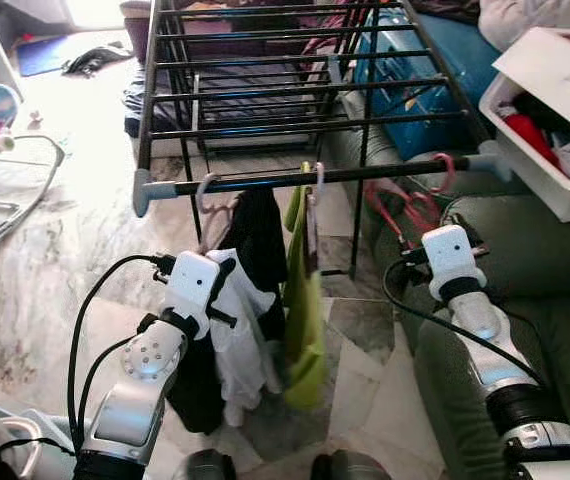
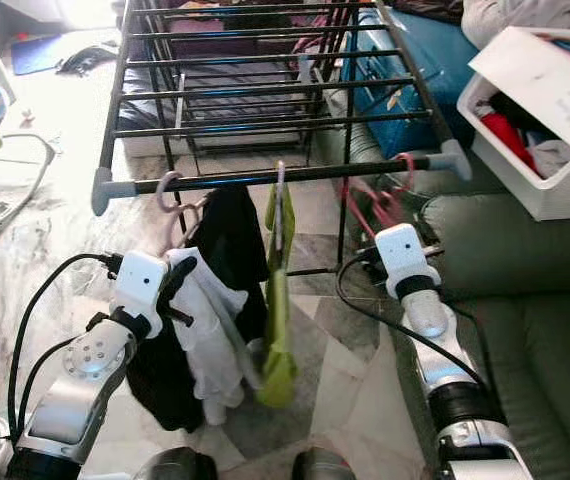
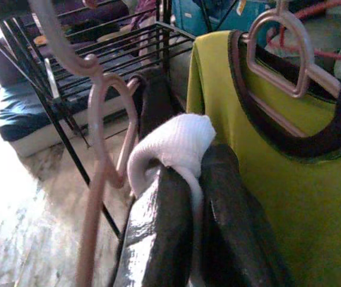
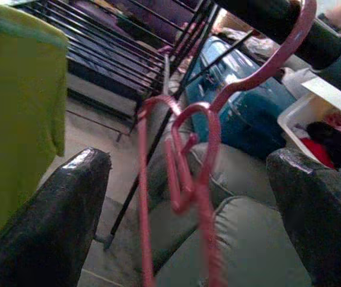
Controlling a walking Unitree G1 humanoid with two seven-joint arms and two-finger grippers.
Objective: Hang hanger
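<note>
We see the left gripper (image 1: 227, 272) clamped on white cloth (image 3: 173, 143) of a garment beside a pale pink hanger (image 1: 208, 195) hooked on the drying rack's front rail (image 1: 365, 175), w/ black top (image 1: 255, 235) and green shirt (image 1: 303, 290) next along; further right, the right gripper (image 4: 188, 197) sits spread apart around the red hanger (image 4: 182, 161), which already hangs off that rail. We judge hang step near done, next move prob needs right arm backing off w/o snagging the hook. Marble floor (image 1: 65, 260) below, green sofa (image 1: 555, 270) and white bin (image 1: 555, 190) at right
</note>
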